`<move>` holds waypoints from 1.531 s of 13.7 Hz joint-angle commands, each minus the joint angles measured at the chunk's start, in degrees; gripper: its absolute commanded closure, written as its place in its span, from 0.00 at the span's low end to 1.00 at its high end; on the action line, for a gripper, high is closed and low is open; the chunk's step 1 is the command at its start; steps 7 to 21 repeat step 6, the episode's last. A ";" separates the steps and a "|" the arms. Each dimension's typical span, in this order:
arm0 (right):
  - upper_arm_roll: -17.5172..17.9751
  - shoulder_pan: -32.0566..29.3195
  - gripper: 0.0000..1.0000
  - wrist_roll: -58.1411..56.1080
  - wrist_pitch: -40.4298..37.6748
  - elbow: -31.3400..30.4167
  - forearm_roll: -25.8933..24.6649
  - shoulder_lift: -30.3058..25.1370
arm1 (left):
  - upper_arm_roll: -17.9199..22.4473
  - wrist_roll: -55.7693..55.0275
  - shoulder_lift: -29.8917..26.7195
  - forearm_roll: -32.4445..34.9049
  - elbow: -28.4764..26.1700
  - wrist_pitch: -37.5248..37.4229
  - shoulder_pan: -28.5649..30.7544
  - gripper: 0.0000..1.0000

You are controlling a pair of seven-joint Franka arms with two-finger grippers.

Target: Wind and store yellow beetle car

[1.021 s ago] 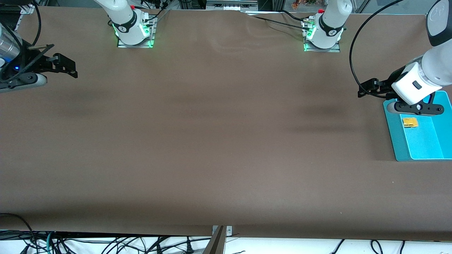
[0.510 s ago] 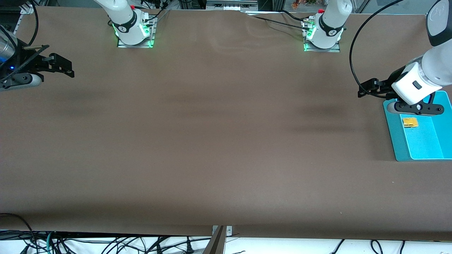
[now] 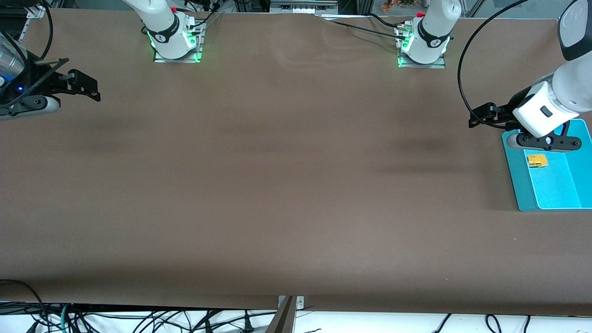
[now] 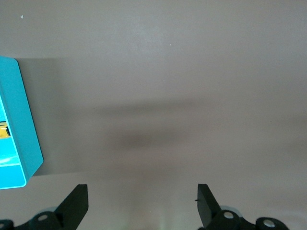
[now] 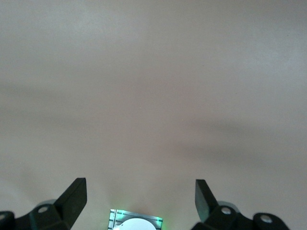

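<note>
**Car lies in the bin, close by the left tool**

The yellow beetle car (image 3: 537, 160) rests inside the turquoise bin (image 3: 518, 185) at the counter (image 3: 296, 185) edge on the left arm's end. The left tool (image 3: 481, 115), fingers spread and empty, hangs over bare counter just beside the bin's rim. The right tool (image 3: 88, 85), also spread and empty, waits at the right arm's end edge. Storing looks done.

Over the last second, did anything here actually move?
Only slightly: the right hand, open over the right arm's end of the table, drifted a little outward and came back. The left hand stayed open beside the blue tray, and the yellow beetle car stayed lying in the tray.
</note>
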 commanded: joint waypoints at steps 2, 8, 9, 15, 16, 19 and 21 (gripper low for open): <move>0.27 0.07 0.00 0.95 -1.36 1.20 -0.45 -0.10 | -0.23 0.04 0.71 -0.61 1.62 -1.08 0.35 0.00; 0.18 0.07 0.00 0.86 -1.45 2.87 -0.54 0.25 | -0.23 0.04 0.71 -0.61 1.70 -1.08 0.26 0.00; 0.18 0.07 0.00 0.86 -1.45 2.87 -0.54 0.25 | -0.23 0.04 0.71 -0.61 1.70 -1.08 0.26 0.00; 0.18 0.07 0.00 0.86 -1.45 2.87 -0.54 0.25 | -0.23 0.04 0.71 -0.61 1.70 -1.08 0.26 0.00; 0.18 0.07 0.00 0.86 -1.45 2.87 -0.54 0.25 | -0.23 0.04 0.71 -0.61 1.70 -1.08 0.26 0.00; 0.18 0.07 0.00 0.86 -1.45 2.87 -0.54 0.25 | -0.23 0.04 0.71 -0.61 1.70 -1.08 0.26 0.00; 0.18 0.07 0.00 0.86 -1.45 2.87 -0.54 0.25 | -0.23 0.04 0.71 -0.61 1.70 -1.08 0.26 0.00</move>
